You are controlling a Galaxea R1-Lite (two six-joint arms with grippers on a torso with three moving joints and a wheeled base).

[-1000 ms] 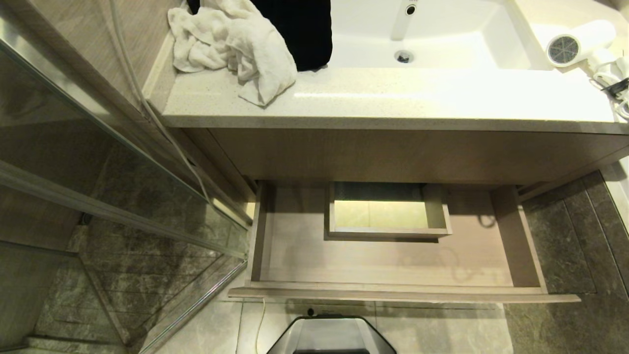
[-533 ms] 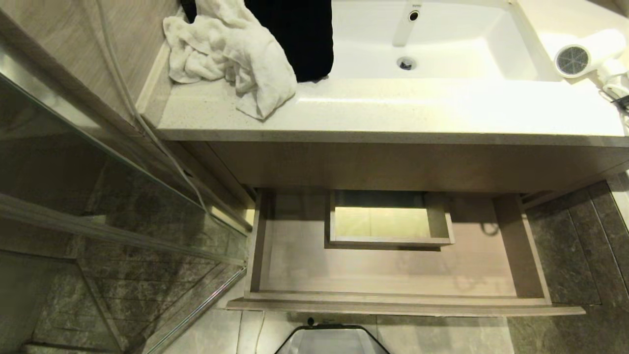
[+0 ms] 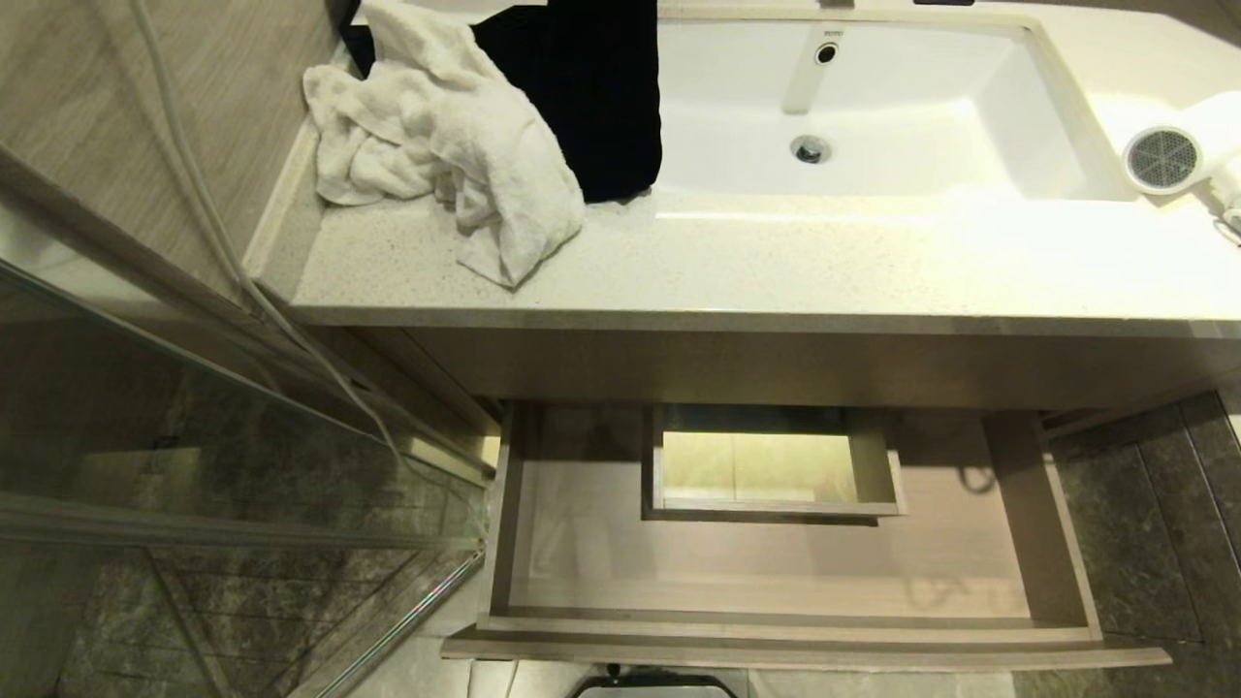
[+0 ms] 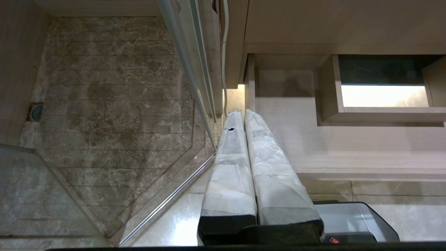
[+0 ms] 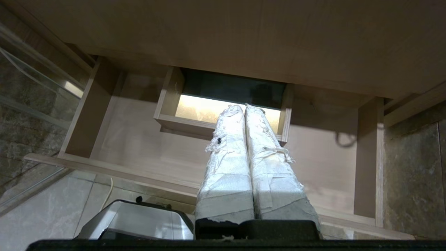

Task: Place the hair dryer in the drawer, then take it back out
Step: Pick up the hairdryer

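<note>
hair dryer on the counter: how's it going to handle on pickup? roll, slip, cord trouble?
The hair dryer lies at the counter's right end by the sink. Its short round barrel may roll if nudged. The smooth white shell looks hard and probably slippery, so the handle may grip better. A white cord seems to trail off its right side and would likely drag or snag.

Head view: high, looking steeply down over table (image 3: 737, 271), sink (image 3: 873, 107) at top, open drawer (image 3: 776, 572) below; moderately distant.

Left wrist view: low, behind closed left end effector (image 4: 242, 113), facing drawer's left end and glass shower partition (image 4: 195, 87); closer.

Right wrist view: low, behind closed right end effector (image 5: 244, 108), looking down-forward at drawer (image 5: 139, 139) centre and cabinet front (image 5: 244, 42).

Shared by all three: drawer interior, boxed cut-out (image 3: 771, 470) at mid-back. Robot base (image 5: 139, 219) visible in each.
</note>
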